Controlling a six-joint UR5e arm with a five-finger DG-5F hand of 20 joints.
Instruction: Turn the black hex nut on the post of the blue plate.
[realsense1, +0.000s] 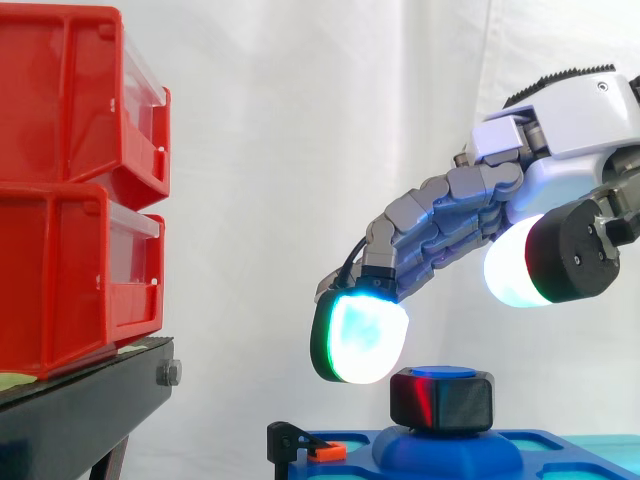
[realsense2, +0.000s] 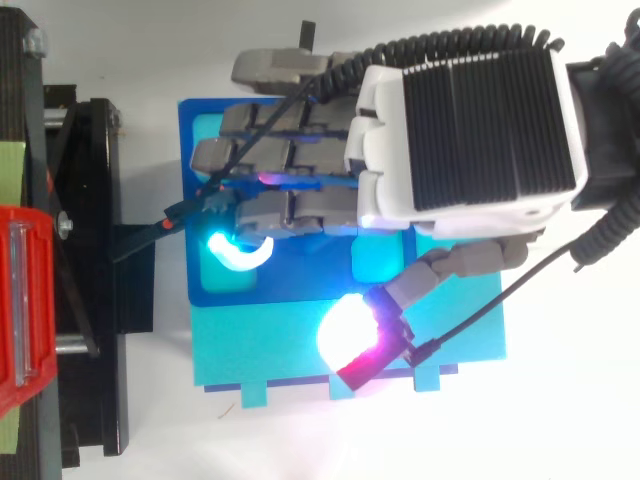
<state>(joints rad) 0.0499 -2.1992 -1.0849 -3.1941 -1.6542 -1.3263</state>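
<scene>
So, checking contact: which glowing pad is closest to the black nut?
The cyan pad, just above-left of the black hex nut; the white pad hangs higher, farther right.

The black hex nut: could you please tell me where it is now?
In the side view the black hex nut sits low, right of centre, on the post of the blue plate, just below the fingers of the hand.

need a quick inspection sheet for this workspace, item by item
surface: white tabletop
job's things: black hex nut on the post of the blue plate, not gripped
clutter: small orange-and-black clip at the plate's edge
grippers: hand open, fingers reaching over the nut, no contact seen
cables: coiled black cable over the hand, thin black wires to the fingertip pads
surroundings: red bins stacked on a black stand, white curtain behind
</scene>
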